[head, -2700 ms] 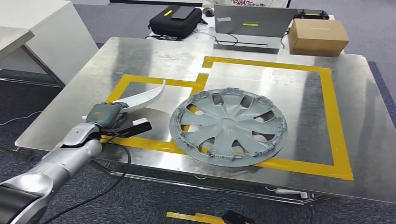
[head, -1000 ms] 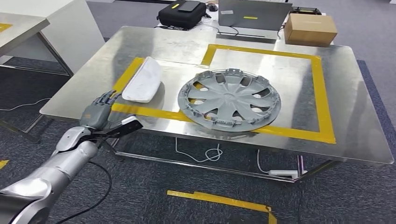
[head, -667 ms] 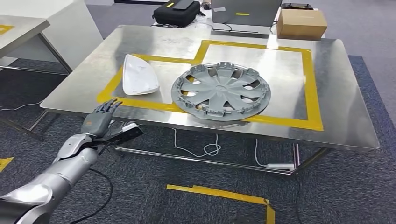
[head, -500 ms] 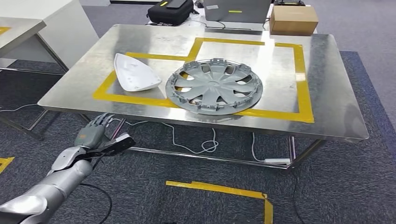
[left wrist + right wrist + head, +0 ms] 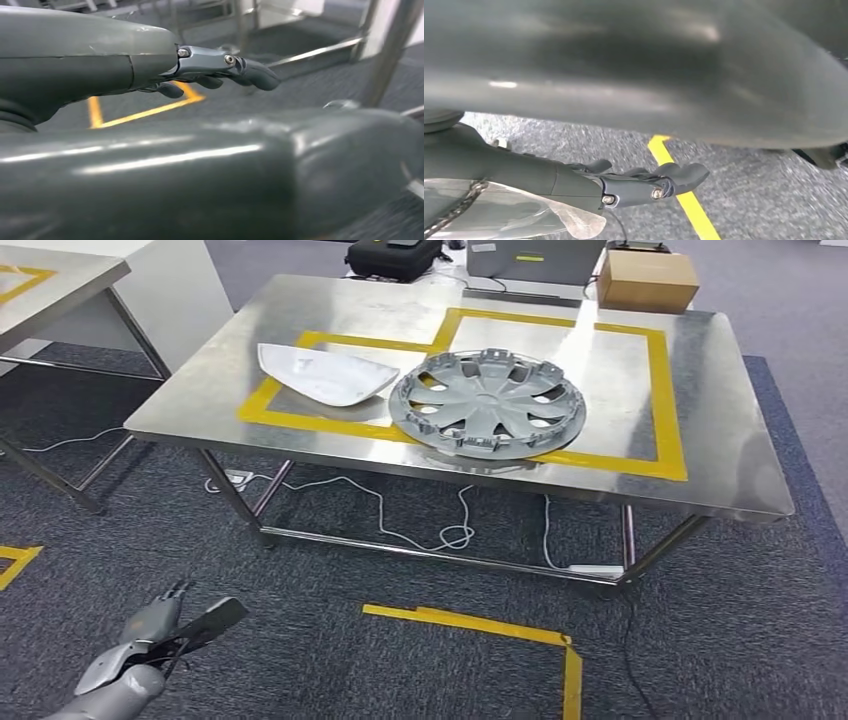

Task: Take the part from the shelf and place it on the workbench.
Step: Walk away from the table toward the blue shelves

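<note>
The white part (image 5: 325,373) lies on the steel tabletop (image 5: 700,455), inside the smaller box of yellow tape (image 5: 662,400), just beside the grey hubcap (image 5: 487,401), which sits in the larger box; the tape seems to mark each item's spot. The left hand (image 5: 150,627) hangs low over the carpet (image 5: 750,620), well apart from the tabletop, fingers (image 5: 250,72) loosely extended and holding nothing. The right hand (image 5: 634,185) likewise holds nothing, its fingers relaxed over the floor.

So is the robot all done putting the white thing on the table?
Looks done: the white part lies on the workbench, inside the yellow tape beside the hubcap. Nothing is in hand: the left robot hand hangs low over the carpet, holding nothing. Nothing obvious is left.
</note>
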Action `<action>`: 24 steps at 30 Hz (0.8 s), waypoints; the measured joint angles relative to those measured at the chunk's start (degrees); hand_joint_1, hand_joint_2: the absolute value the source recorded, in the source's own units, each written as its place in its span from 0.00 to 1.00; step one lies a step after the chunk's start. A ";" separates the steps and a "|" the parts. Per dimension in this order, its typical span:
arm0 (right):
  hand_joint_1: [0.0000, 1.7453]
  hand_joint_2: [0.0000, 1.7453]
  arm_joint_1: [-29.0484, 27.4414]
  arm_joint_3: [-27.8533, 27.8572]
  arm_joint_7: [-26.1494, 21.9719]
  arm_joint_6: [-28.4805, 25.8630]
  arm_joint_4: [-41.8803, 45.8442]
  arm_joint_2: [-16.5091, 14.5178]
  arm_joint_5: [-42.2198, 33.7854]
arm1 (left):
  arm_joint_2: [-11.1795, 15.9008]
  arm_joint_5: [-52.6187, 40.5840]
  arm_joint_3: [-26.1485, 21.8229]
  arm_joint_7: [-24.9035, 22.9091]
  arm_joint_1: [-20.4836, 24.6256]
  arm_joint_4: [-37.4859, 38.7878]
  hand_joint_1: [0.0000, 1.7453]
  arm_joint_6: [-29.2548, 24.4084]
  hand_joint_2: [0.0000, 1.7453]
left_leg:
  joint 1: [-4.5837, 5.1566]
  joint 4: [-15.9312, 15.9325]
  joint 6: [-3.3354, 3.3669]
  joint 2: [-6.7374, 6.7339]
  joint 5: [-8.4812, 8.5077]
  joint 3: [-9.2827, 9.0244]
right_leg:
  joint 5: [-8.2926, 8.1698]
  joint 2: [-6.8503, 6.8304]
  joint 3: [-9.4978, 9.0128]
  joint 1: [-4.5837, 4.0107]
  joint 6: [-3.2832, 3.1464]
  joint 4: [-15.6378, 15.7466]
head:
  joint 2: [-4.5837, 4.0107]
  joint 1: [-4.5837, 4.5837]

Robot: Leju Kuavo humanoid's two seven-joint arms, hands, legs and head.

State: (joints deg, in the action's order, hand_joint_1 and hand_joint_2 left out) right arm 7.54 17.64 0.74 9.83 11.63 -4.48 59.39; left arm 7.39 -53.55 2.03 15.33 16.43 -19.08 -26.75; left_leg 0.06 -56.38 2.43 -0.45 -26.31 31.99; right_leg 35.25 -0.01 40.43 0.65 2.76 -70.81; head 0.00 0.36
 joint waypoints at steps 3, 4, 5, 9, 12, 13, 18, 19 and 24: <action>0.00 0.00 -0.01 0.28 -0.13 -0.01 0.01 0.04 -0.01 | 0.03 -1.72 -0.27 -1.48 -1.23 0.55 0.00 0.58 0.00 | 0.24 -0.28 -0.13 0.01 2.05 2.98 | -2.44 0.00 -2.84 -0.06 -0.24 -1.81 | 0.00 -0.01; 0.00 0.00 0.04 0.34 -0.15 0.01 0.03 0.07 0.02 | 0.06 -3.18 -0.18 -2.54 -1.52 0.74 0.00 1.34 0.00 | 0.31 -0.36 -0.25 0.02 2.68 3.74 | -3.83 0.03 -5.68 -0.14 -0.54 1.27 | 0.00 -0.02; 0.00 0.00 0.16 0.40 -0.16 0.07 0.08 0.15 0.10 | 0.15 -5.51 0.16 -4.09 -1.89 0.97 0.00 2.77 0.00 | 0.44 -0.46 -0.41 0.03 3.24 4.35 | -4.33 0.05 -9.57 -0.32 -0.91 5.75 | 0.00 -0.02; 0.00 0.00 0.45 0.74 -0.15 0.34 0.26 0.36 0.30 | 0.91 -11.20 2.69 -9.59 -4.95 2.60 0.00 9.82 0.00 | 0.59 -0.61 -1.54 -0.26 5.51 5.38 | -2.43 0.18 -16.71 -0.74 -1.84 16.75 | 0.00 -0.02; 0.00 0.00 0.02 1.06 -0.07 0.26 0.24 0.48 0.13 | 0.66 -8.65 2.73 -10.48 -8.56 3.94 0.00 13.28 0.00 | 0.20 -2.86 -2.69 -0.12 1.93 6.36 | -4.11 -0.12 -14.88 -0.58 -3.08 16.83 | 0.00 0.07; 0.00 0.00 -0.10 1.16 -0.07 0.27 0.24 0.55 0.10 | 0.41 -7.89 2.64 -10.62 -9.59 4.38 0.00 14.89 0.00 | 0.00 -5.50 -3.07 -0.03 -1.32 6.94 | -4.77 -0.27 -14.17 -0.55 -3.41 16.81 | 0.00 0.15; 0.00 0.00 -0.42 1.43 0.10 0.84 0.24 0.63 0.23 | -2.24 -5.19 1.26 -11.71 -12.85 6.04 0.00 23.78 0.00 | -0.80 -16.97 -4.21 0.00 -4.67 5.98 | -7.94 -0.67 -9.60 -0.57 -3.31 15.45 | 0.00 0.28; 0.00 0.00 -0.43 1.51 0.11 0.99 0.25 0.66 0.34 | -2.72 -5.20 1.14 -12.18 -13.13 6.22 0.00 25.24 0.00 | -0.97 -14.56 -4.25 0.00 -3.09 3.58 | -8.39 -0.74 -8.38 -0.54 -3.12 14.86 | 0.00 0.30; 0.00 0.00 -0.20 1.64 0.77 2.24 0.33 0.87 1.82 | -4.96 -7.68 0.83 -16.55 -13.46 6.67 0.00 29.30 0.00 | -0.57 -0.40 -2.40 0.18 -5.31 -5.61 | -10.03 -1.01 -5.65 -0.53 -1.46 13.21 | 0.00 0.23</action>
State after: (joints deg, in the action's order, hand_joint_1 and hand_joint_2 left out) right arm 7.33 19.28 1.51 12.07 11.96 -3.61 61.21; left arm 2.43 -61.24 2.86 -1.23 2.97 -12.41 2.56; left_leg -0.51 -56.78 0.04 -0.27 -31.62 26.38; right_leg 25.22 -1.02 34.78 0.12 1.30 -57.60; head 0.00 0.59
